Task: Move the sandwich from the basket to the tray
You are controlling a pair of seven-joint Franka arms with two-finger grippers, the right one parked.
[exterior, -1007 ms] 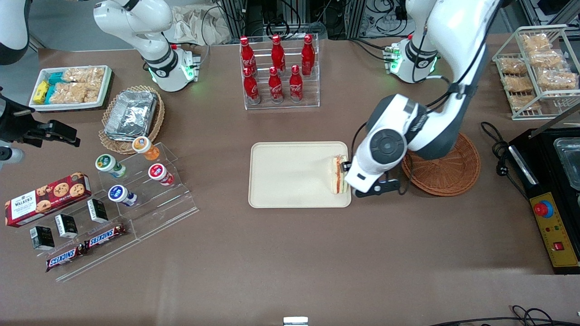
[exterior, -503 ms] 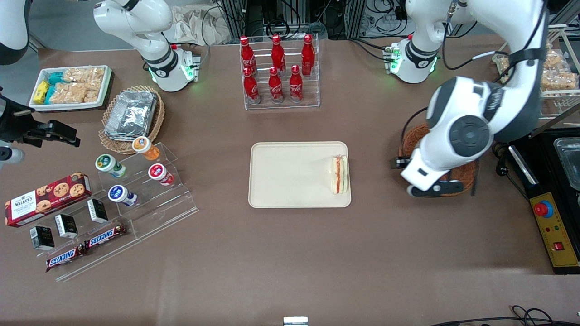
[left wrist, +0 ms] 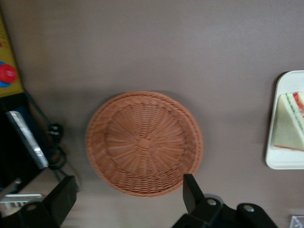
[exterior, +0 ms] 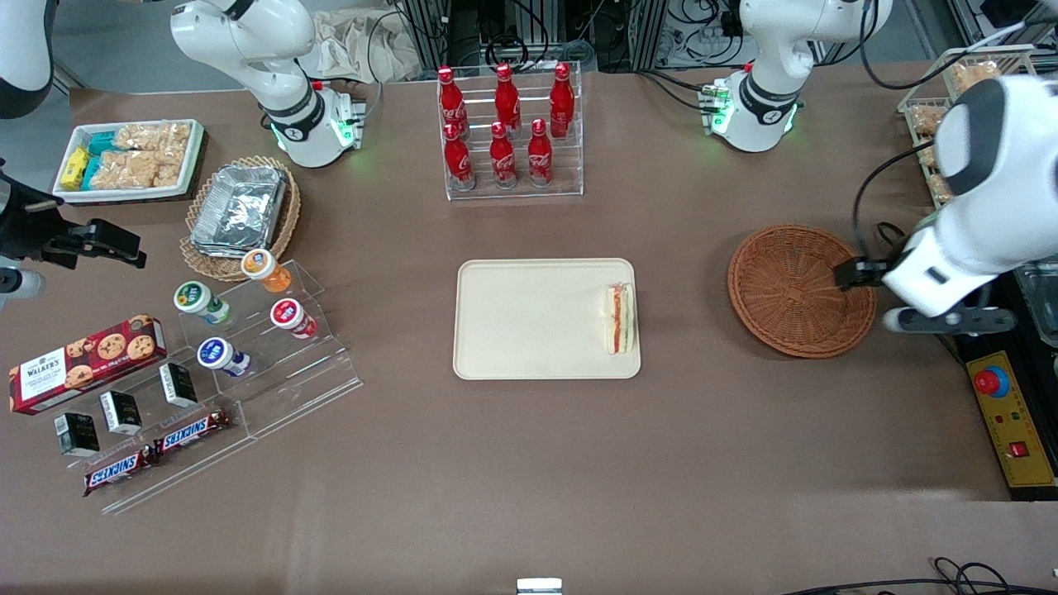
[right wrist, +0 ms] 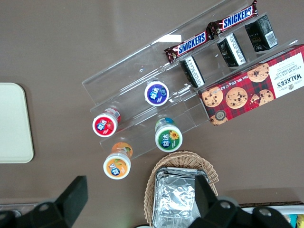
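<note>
The sandwich (exterior: 620, 318) lies on the cream tray (exterior: 529, 318), at the tray's end toward the working arm, its red and green filling facing up. It also shows in the left wrist view (left wrist: 289, 123) on the tray's corner (left wrist: 280, 164). The reddish-brown basket (exterior: 800, 289) stands beside the tray and holds nothing; the left wrist view looks straight down into it (left wrist: 142, 142). My left gripper (exterior: 860, 273) hangs above the basket's rim, on the side away from the tray. Its fingers (left wrist: 192, 192) are spread wide with nothing between them (left wrist: 127, 199).
A black machine with a yellow control panel (exterior: 1012, 413) and a black cable (exterior: 897, 248) lie close to the gripper. A rack of red cola bottles (exterior: 508, 132) stands farther from the front camera than the tray. An acrylic stand with yoghurt cups (exterior: 248, 330) lies toward the parked arm's end.
My left gripper has let go of the sandwich on the tray. It has swung away across the basket toward the working arm's end of the table. The sandwich has stayed put.
</note>
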